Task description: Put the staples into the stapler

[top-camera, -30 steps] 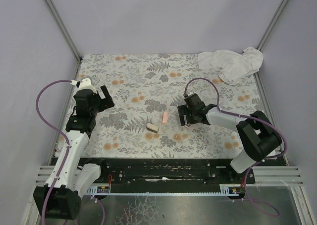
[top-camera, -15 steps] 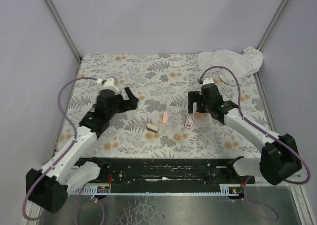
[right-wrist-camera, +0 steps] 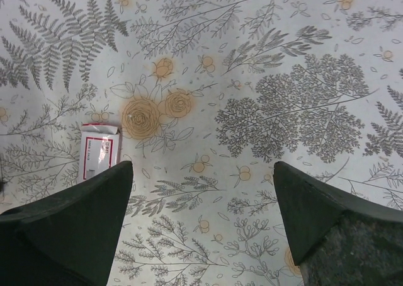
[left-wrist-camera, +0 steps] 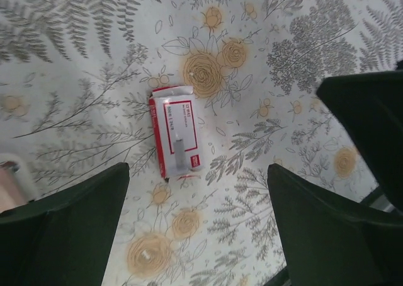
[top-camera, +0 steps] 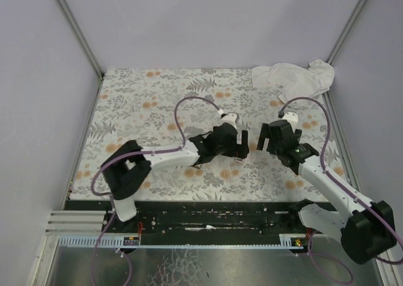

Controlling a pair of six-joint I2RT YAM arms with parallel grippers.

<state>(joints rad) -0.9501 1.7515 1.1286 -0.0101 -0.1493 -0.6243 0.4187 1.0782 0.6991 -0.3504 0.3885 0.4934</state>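
I'm early in this job, as I read it: nothing has gone into the stapler, and I can't pick the stapler out with any certainty in my views. The left gripper (left-wrist-camera: 198,172) hangs above the table (top-camera: 157,97) with its jaws spread wide and nothing in them. The staples box (left-wrist-camera: 176,140) lies flat on the floral cloth directly below that gap, label up, nearer the finger on the left of that wrist view than the one on the right, and touching neither. I see no tray drawn out of it, though the end farthest from the fingers looks a little crumpled and I can't tell whether a flap is lifted. A pinkish sliver (left-wrist-camera: 6,188) shows just outside that same left-hand finger, too cropped for me to name. The right gripper (right-wrist-camera: 201,166) is also apart and empty; from its camera the box sits off to the side, just beyond the tip of one finger and outside the gap. The white cloth (top-camera: 293,81) lies well beyond the right gripper, in the far corner. By my reckoning, everything is left: take hold of the box, open it, get a strip out, open the stapler, seat the strip and close it.
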